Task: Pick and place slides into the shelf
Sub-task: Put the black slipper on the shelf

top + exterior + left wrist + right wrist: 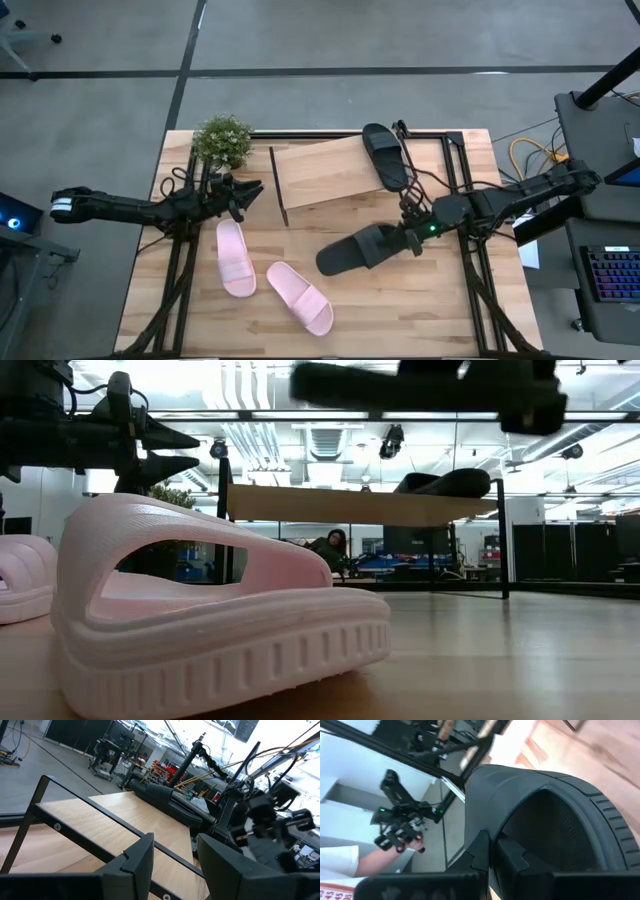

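Wooden worktop (420, 300): black slide (352, 250) is being held aloft by its strap in the closed right gripper (408, 238), near the shelf (325, 172); judged light, soft foam. Left gripper (240, 192) is hanging open.

Pink slides (236, 258), black slides (386, 156), pale shelf (325, 172)

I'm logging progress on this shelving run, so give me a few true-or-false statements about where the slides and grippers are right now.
1. One black slide lies on the shelf. True.
2. The right gripper is shut on the second black slide. True.
3. Both pink slides are on the shelf. False: the pink slide and the other pink slide lie on the table.
4. The left gripper holds a pink slide. False: it is open and empty, beside the shelf's left end.
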Controlling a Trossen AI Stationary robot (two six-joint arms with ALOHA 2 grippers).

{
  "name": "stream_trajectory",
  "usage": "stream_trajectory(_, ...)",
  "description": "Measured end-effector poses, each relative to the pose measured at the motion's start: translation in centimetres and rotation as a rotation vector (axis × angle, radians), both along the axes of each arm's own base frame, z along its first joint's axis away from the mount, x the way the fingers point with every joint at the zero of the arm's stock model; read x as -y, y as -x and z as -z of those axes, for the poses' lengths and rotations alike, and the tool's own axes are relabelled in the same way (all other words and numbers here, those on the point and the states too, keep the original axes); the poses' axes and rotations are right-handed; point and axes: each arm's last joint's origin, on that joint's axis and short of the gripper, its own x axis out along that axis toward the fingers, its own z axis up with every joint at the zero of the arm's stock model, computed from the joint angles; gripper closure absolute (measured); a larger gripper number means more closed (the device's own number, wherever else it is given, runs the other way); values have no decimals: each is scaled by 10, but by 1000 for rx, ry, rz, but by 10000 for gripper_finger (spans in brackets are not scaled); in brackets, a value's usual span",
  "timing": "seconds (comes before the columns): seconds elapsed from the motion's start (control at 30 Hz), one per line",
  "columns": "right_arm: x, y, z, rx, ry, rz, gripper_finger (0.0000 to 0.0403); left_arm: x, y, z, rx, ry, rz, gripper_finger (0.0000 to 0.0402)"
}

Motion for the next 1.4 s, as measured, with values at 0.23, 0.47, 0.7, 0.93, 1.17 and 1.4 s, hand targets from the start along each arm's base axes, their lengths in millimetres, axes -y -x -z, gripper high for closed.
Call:
stream_trajectory(0.23, 1, 2, -33, -32, 108, -36, 394, 0, 0, 0, 0, 0, 0, 265)
stream_trajectory(0.47, 7, 15, -73, -108, 227, -37, 394, 0, 0, 0, 0, 0, 0, 265)
stream_trajectory(0.7, 15, 18, -111, -134, 355, -48, 394, 0, 0, 0, 0, 0, 0, 265)
stream_trajectory(0.93, 24, 9, -129, -233, 475, -75, 394, 0, 0, 0, 1, 1, 0, 265)
stream_trajectory(1.17, 33, -8, -141, -285, 556, -141, 394, 0, 0, 0, 1, 1, 1, 265)
stream_trajectory(1.4, 51, -22, -154, -341, 606, -222, 394, 0, 0, -1, 3, 2, 0, 265)
